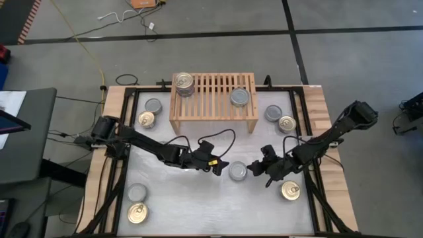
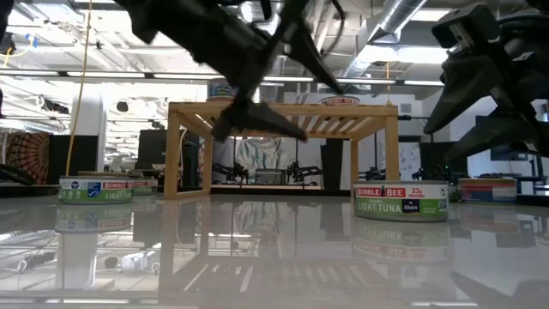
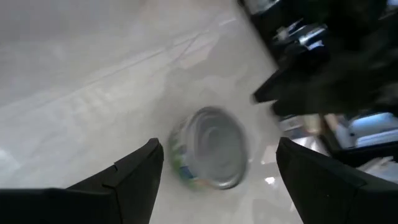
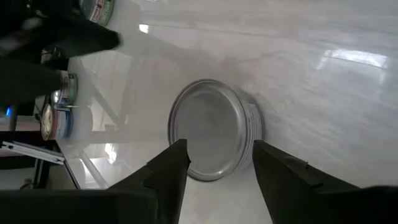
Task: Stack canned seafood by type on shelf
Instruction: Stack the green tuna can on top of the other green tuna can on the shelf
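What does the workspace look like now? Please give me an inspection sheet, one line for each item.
Surface: white table, glossy, with wood side boards.
Job's things: shelf at the table's far side, carrying a stack of cans and a silver can; silver-top can on the table between both arms; loose cans on both sides of the shelf and at the near corners.
Clutter: nothing seen.
End effectors: left end effector open beside the middle can; right end effector open on its other side, not holding it.
Cables: yellow cable on the floor; black leads on both arms.
Surroundings: grey floor, desk at left.
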Robot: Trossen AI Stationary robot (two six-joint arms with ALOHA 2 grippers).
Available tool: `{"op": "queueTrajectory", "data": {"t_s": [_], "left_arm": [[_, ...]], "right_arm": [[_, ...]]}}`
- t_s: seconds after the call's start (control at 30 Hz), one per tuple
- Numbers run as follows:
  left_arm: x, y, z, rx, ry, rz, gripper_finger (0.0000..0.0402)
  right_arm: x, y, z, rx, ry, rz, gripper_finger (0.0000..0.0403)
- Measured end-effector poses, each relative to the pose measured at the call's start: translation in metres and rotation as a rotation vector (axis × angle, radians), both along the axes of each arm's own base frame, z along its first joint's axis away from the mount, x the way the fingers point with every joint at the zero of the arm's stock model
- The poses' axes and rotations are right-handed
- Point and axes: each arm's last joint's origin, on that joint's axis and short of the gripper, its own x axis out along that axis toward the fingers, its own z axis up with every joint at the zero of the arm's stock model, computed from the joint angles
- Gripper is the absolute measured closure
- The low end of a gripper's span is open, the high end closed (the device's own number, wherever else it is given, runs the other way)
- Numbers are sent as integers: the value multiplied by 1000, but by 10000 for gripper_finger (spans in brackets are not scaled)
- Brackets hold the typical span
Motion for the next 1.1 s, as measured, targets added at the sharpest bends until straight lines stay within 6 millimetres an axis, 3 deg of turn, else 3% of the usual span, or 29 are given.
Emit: {"op": "queueTrajectory", "data": {"t_s": [0.13, 0.3, 0.57, 0.77, 0.97, 1.1], "left_arm": [[16, -10, -18, -28, 35, -20, 103], [27, -12, -19, -61, 48, -54, 103], [30, -11, -17, -53, 53, -76, 103], [23, -11, -21, -72, 161, -123, 103], [1, -6, -2, -39, 290, -69, 103], [-7, -6, 1, -44, 343, -57, 103]], "right_arm": [[-1, 1, 0, -2, -2, 0, 198], [0, 2, -2, 24, -3, -26, 200], [14, 10, -32, 37, 56, -65, 200], [31, 17, -40, 59, -48, -31, 200], [59, 16, -41, 31, -95, 19, 200], [69, 19, -41, 30, -79, 62, 200]]}}
